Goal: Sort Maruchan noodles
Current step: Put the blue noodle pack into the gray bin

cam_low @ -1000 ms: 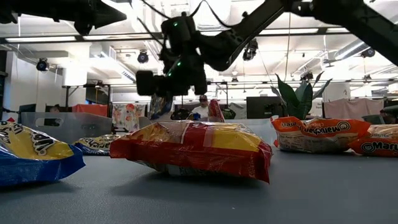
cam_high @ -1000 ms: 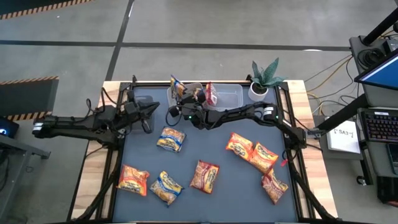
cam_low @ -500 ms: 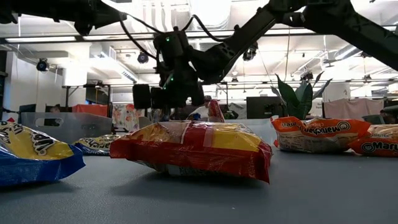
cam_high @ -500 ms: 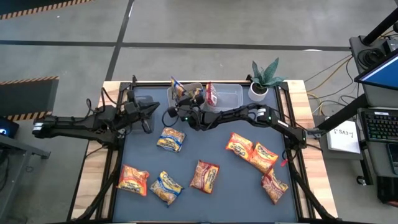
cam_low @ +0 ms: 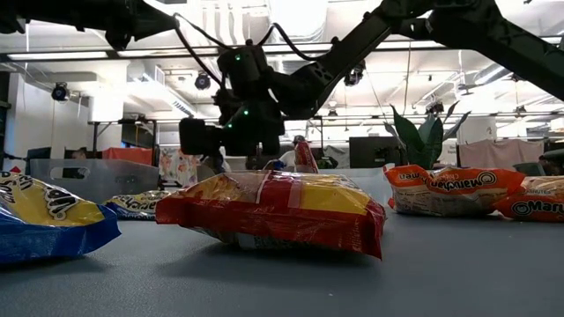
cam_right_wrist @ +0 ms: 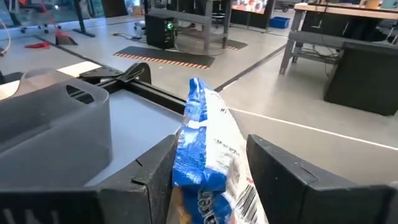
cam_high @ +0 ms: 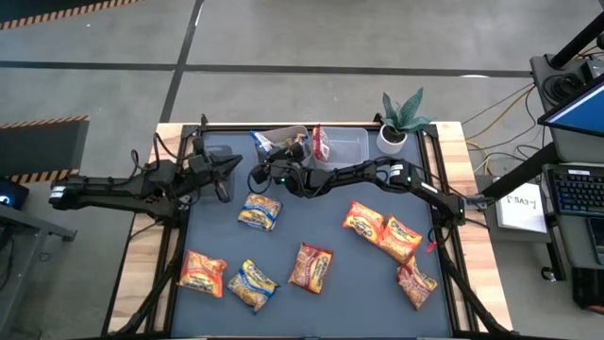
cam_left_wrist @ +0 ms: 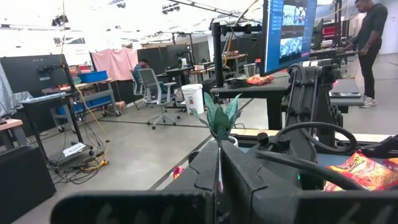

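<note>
the right claw [cam_right_wrist: 208, 171] has just released a crinkly blue-and-white plastic noodle packet [cam_right_wrist: 202, 146] beside the clear plastic tub [cam_high: 344, 144] at the dark surface's [cam_high: 311, 222] back edge; left claw [cam_high: 223, 168] idles beyond, fingers clenched.

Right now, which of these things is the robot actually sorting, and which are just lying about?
Part of the job:
noodle packets on the mat
blue packet just released by the right gripper
clear tubs

Just there:
potted plant
idle left gripper
</note>
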`<action>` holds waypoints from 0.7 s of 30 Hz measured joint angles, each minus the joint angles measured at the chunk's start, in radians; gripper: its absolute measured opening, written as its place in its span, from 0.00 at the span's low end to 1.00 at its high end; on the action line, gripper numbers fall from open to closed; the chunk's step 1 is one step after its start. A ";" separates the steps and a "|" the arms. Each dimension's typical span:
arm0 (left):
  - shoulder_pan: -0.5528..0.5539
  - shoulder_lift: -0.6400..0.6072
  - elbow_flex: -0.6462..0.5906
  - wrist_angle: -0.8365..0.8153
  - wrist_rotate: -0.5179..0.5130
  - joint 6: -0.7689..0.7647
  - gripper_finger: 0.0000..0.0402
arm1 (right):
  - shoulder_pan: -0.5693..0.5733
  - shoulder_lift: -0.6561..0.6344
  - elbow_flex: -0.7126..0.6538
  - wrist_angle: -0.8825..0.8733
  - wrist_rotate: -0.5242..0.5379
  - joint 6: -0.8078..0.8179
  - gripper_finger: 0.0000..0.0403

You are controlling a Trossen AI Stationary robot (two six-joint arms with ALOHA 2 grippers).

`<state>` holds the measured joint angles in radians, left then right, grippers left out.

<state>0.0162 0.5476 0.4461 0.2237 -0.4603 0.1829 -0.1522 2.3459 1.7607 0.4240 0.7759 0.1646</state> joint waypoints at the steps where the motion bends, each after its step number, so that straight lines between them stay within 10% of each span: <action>1: 0.000 0.000 0.000 0.000 0.000 0.000 0.00 | 0.002 0.000 0.000 0.000 0.001 0.000 0.46; 16: 0.000 0.000 0.000 -0.012 0.000 0.000 0.00 | 0.003 -0.102 0.000 -0.130 0.001 0.024 0.40; 21: 0.000 0.000 0.000 -0.011 0.000 0.000 0.00 | -0.040 -0.186 0.008 -0.355 -0.144 0.159 0.32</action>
<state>0.0166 0.5480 0.4461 0.2128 -0.4603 0.1829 -0.1922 2.1597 1.7683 0.0688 0.6322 0.3234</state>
